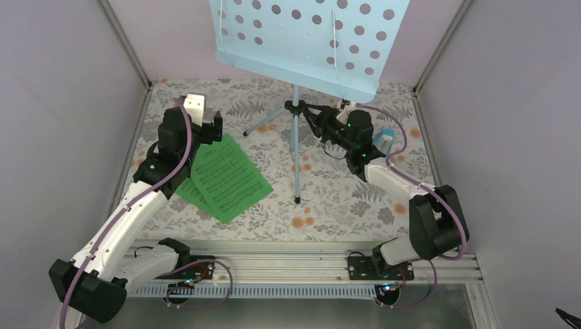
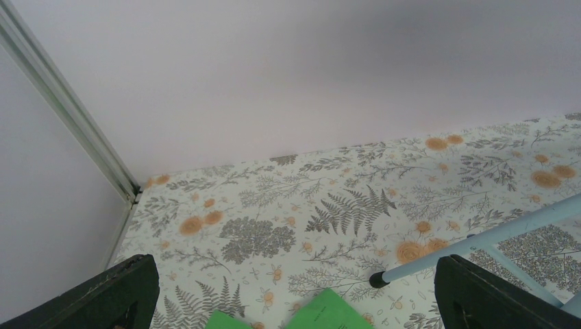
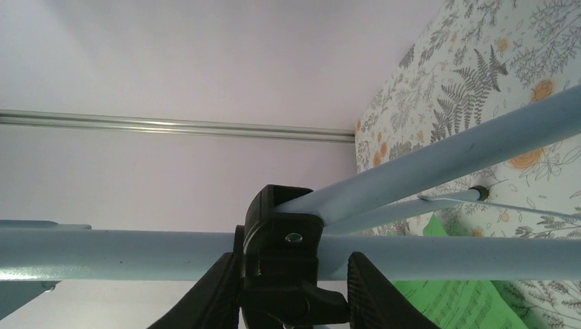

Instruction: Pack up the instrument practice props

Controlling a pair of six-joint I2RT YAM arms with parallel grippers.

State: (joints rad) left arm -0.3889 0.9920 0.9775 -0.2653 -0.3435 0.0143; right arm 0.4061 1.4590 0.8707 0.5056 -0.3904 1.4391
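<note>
Judging by its thin tubes and broad punched desk [image 1: 308, 41], the pale blue music stand [image 1: 296, 151] should be light but top-heavy and awkward: stiff painted metal, smooth enough to slide in a grip, and apt to tip or swing if taken low down. It stands on its three legs at the middle back of the flowered worktop [image 1: 342, 199], with the desk tilted high over the pole. The best hold looks to be the black collar [image 3: 284, 236] where the legs meet the pole, since its edges and screw give purchase that the bare tube lacks. The right gripper [image 1: 308, 111] is there, its two fingers [image 3: 212, 295] flanking that collar closely; whether they press on it I cannot tell. The left gripper [image 2: 294, 281] hangs with jaws wide apart and nothing between them, high above the green pages [image 1: 229, 179], which lie overlapped and flat to the left of the stand's near leg. Those sheets will be thin, floppy and hard to lift off a flat cloth; an edge or corner is the place to pinch, gently, as they crease easily. What I take for the metronome [image 1: 388, 139], a small blue shape, shows behind the right arm, mostly hidden. The pages carry printed music staves, too small to read; no brand or label is legible anywhere.
</note>
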